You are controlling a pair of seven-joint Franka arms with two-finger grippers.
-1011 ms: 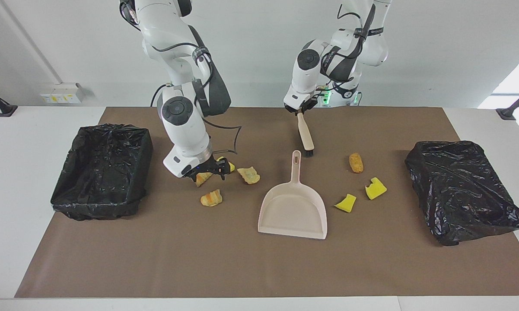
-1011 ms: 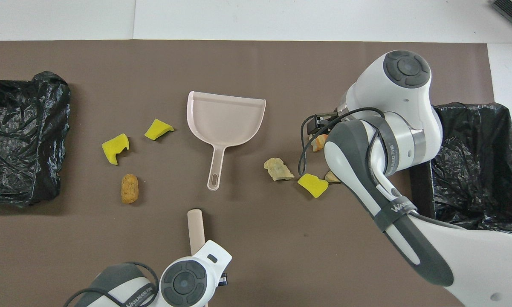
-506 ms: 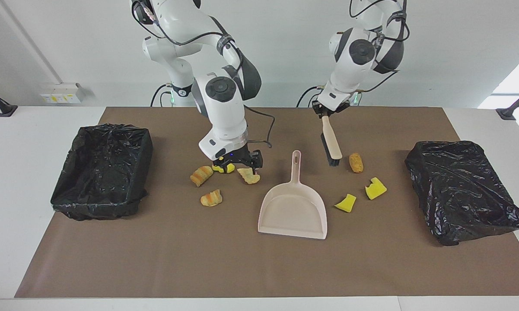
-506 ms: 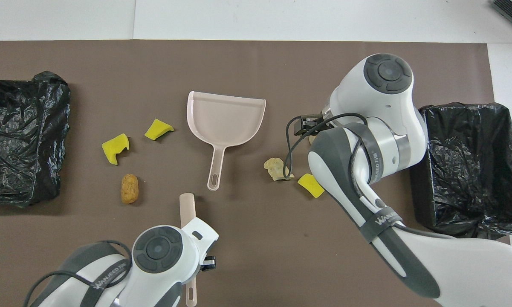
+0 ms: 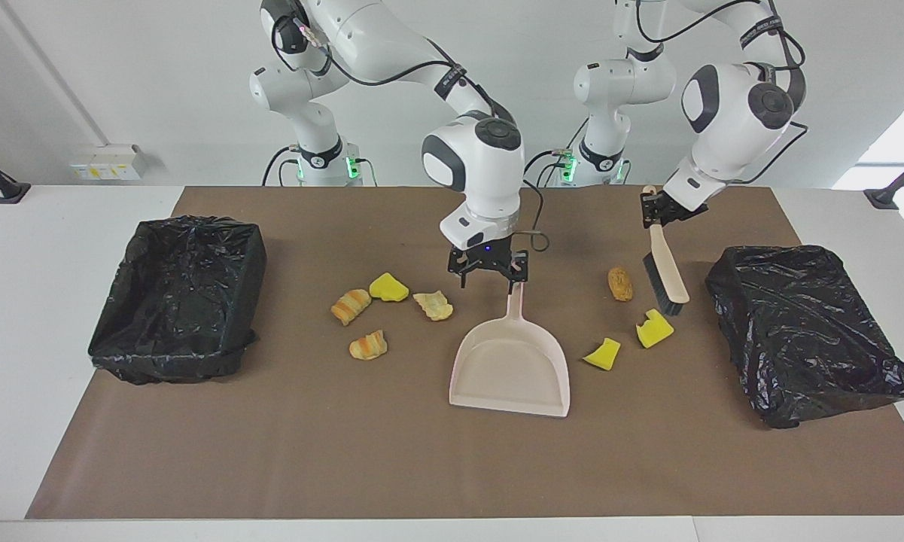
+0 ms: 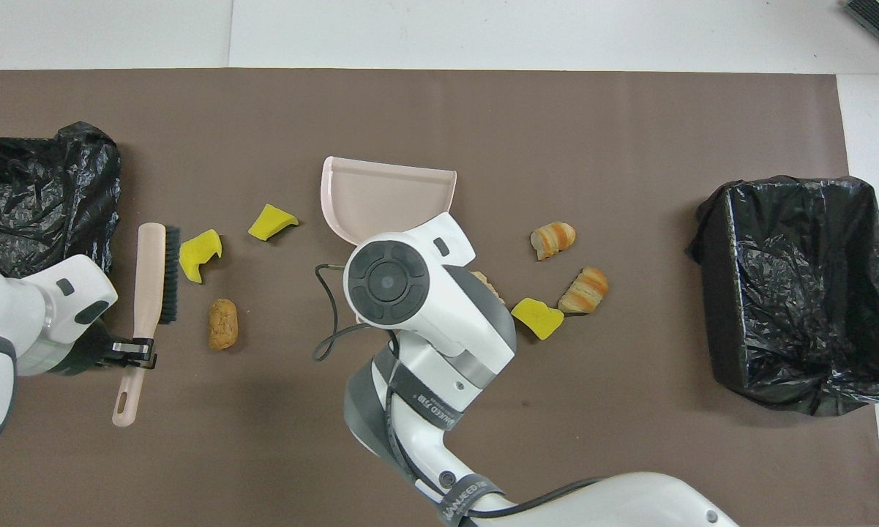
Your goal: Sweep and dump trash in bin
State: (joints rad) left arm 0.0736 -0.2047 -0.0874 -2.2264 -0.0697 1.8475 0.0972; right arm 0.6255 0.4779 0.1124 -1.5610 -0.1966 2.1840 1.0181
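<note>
Over the handle end of the beige plastic dustpan (image 5: 510, 361): the right end effector (image 5: 489, 275), fingers apart, both still well above the handle, apparently not yet closed on it. Clamped in the left end effector (image 5: 653, 217): the beige black-bristled brush (image 5: 666, 275), gripped by its handle, long axis running roughly away from the robots, bristles facing the dustpan, head well above the brown-covered counter (image 5: 421, 467).

Between brush and dustpan, three pieces of trash, all closer to the left arm:
- a fried tan-orange nugget (image 5: 620, 284), just beside the bristles
- a yellow green-backed sponge chunk (image 5: 654, 329), just off the brush tip, farther from the robots than the nugget
- a plain yellow sponge wedge (image 5: 602, 354), beside the dustpan's wall

Toward the right arm's end of the dustpan, four more:
- two striped croissant-shaped pieces (image 5: 351, 306)
- a rounded yellow sponge lump (image 5: 388, 287)
- a pale flaky bread scrap (image 5: 433, 305), closest to the dustpan

Likely calls for a sideways stroke toward the dustpan. Nothing in the dustpan yet. At each end of the counter, a black-bag-lined bin (image 5: 177, 297).
</note>
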